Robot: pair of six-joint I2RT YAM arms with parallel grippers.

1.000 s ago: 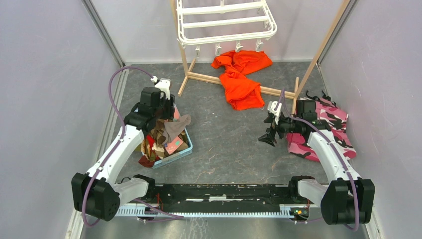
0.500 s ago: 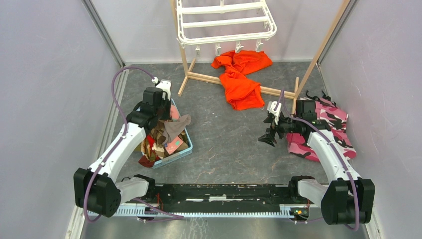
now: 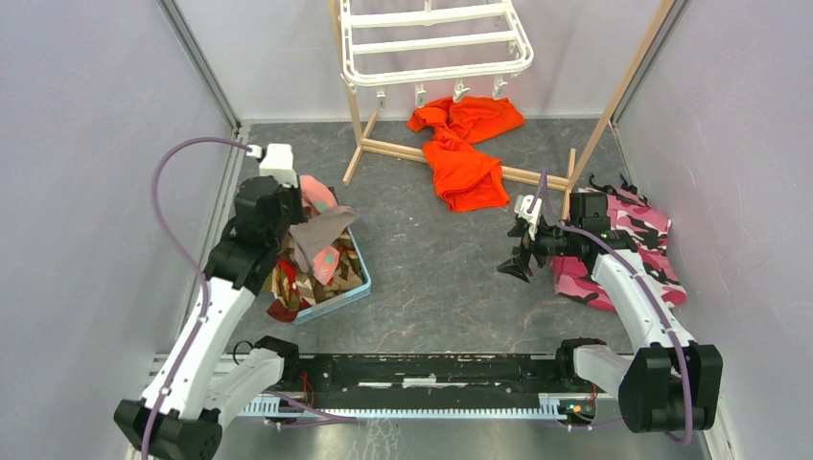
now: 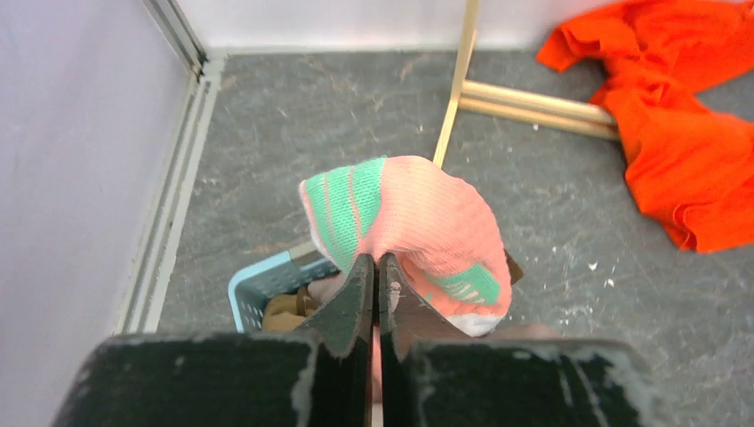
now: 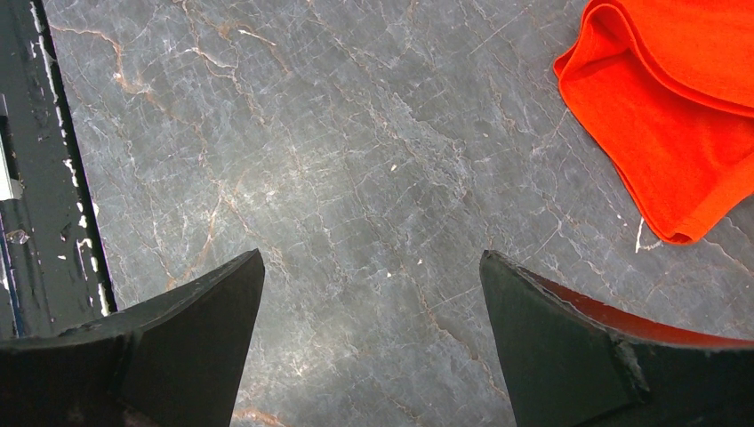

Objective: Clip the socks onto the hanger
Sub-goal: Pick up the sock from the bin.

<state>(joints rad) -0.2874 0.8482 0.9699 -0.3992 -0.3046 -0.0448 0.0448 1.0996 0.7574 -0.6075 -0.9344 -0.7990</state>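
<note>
The left tool [image 4: 375,263] is pressed together on a pink sock [image 4: 436,218] with teal patches and holds it above the light blue basket [image 4: 258,286]. In this basket the other socks [image 3: 305,276] lie in a heap. The right tool [image 5: 372,260] is spread wide over the grey desk [image 5: 356,133], near the orange garment [image 5: 676,98]. The white hanger [image 3: 436,46] is at the far side, well apart from both tools

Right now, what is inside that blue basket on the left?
A heap of socks, brown, striped and pink-teal. The left end effector pinches a pink sock with teal patches above the blue basket. The basket's floor and any socks lower down are covered.
</note>
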